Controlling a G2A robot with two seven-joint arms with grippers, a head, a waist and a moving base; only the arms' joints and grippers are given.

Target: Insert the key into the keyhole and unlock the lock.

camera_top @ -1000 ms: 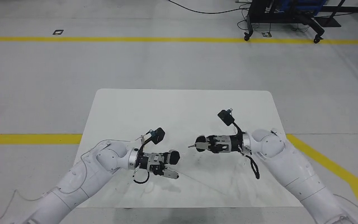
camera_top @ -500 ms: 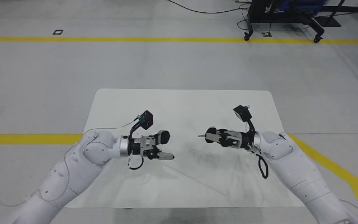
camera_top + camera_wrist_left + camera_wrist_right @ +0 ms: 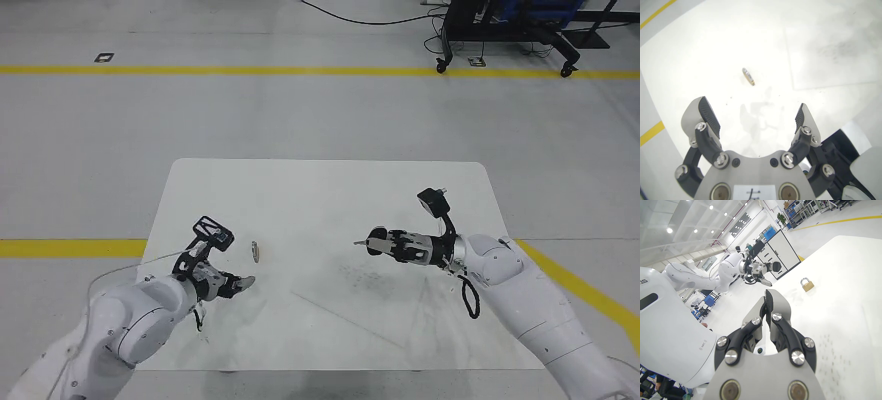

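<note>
got the right gripper (image 3: pixel 368 241) pinched shut on the key (image 3: pixel 357 242), just a thin tip poking out, well apart from the padlock (image 3: pixel 255 250). got the left gripper (image 3: pixel 753 111) wide open and empty, near the padlock on the robot's side. probably small, rigid, slick metal, light enough to skid when poked, so better to pinch the flat brass body than the shackle. can't tell which way the keyhole faces, likely the main snag. beyond the padlock, just scuffed white table (image 3: pixel 330 190).

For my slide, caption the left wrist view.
Open left end effector above the white table, brass padlock ahead.
</note>
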